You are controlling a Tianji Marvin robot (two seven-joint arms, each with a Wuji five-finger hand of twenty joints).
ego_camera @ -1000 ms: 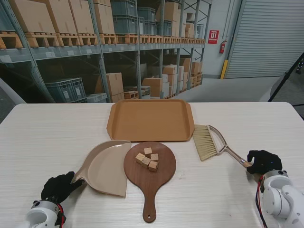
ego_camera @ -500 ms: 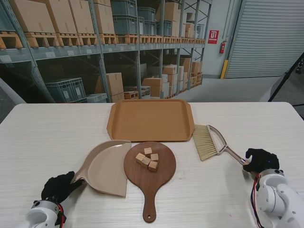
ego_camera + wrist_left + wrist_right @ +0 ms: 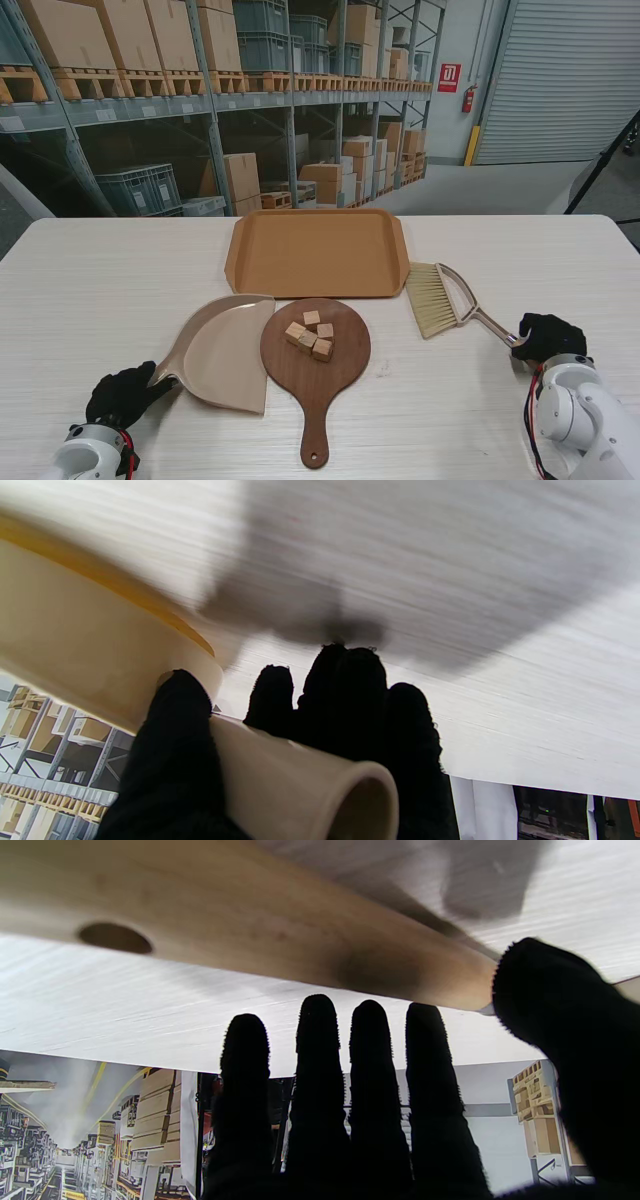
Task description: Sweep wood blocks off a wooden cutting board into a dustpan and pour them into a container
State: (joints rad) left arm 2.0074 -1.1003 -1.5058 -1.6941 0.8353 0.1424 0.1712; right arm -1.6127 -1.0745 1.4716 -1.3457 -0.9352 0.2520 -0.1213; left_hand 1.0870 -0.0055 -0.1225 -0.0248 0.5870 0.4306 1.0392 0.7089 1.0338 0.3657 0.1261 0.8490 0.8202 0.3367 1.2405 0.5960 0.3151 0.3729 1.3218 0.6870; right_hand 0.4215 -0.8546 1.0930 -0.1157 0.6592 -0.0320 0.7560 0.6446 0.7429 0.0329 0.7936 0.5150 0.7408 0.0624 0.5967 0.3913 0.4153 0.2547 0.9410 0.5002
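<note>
Left of cutting board (image 3: 315, 350): left robot hand (image 3: 122, 396) wrapped round dustpan (image 3: 222, 350) handle, thumb (image 3: 170, 750) over tube. Wood blocks (image 3: 311, 333) clustered on board. Right of board: right robot hand (image 3: 546, 337) at brush (image 3: 440, 297) handle end, four fingers (image 3: 370, 1075) straight, thumb apart, handle between; firm grip unclear. Tray (image 3: 316, 252) beyond board on desk (image 3: 90, 280).

Our stand camera looks down over the pale wood-grain table (image 3: 90, 270); both wrist cameras sit close, facing along black-gloved fingers (image 3: 320, 1050), sharing that tabletop.
</note>
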